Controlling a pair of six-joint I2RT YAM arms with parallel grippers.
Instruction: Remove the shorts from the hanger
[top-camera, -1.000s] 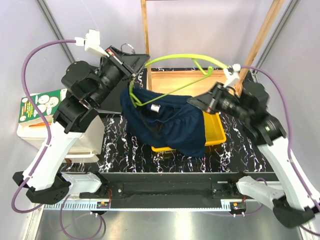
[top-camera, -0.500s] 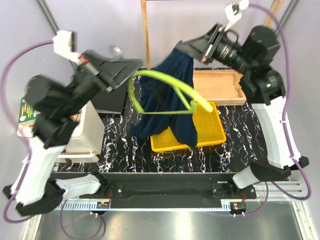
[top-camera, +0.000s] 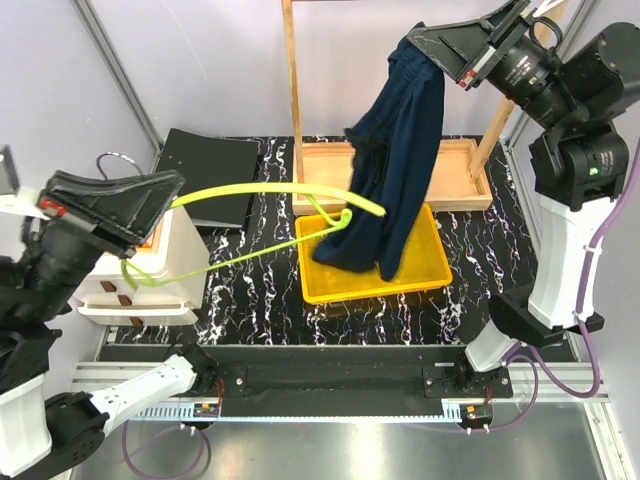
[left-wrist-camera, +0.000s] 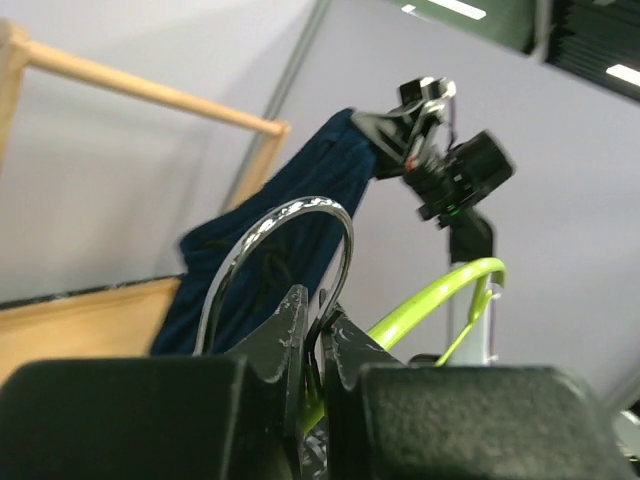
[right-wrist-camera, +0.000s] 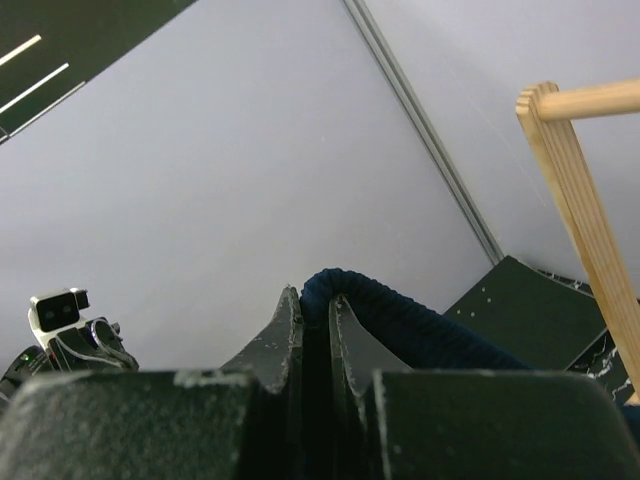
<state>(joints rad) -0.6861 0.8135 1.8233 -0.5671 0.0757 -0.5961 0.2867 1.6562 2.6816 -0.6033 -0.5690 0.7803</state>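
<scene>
The dark navy shorts (top-camera: 400, 170) hang from my right gripper (top-camera: 415, 45), which is raised high at the back right and shut on their gathered waistband (right-wrist-camera: 400, 310). Their lower end hangs above the yellow tray (top-camera: 430, 280). My left gripper (top-camera: 170, 190) is at the left, shut on the silver hook (left-wrist-camera: 290, 240) of the lime-green hanger (top-camera: 270, 195). The hanger sticks out to the right, free of the shorts, with its far end (top-camera: 345, 215) close to the hanging fabric. The shorts also show in the left wrist view (left-wrist-camera: 290, 250).
A tall wooden rack frame (top-camera: 291, 100) stands at the back over a wooden tray (top-camera: 470, 185). A white drawer unit (top-camera: 165, 275) sits at the left under the hanger. A black flat box (top-camera: 215, 175) lies behind it.
My right gripper has lifted the shorts up and to the back right. My left gripper has pulled the hanger left and to the front, and the hanger has come out of the shorts.
</scene>
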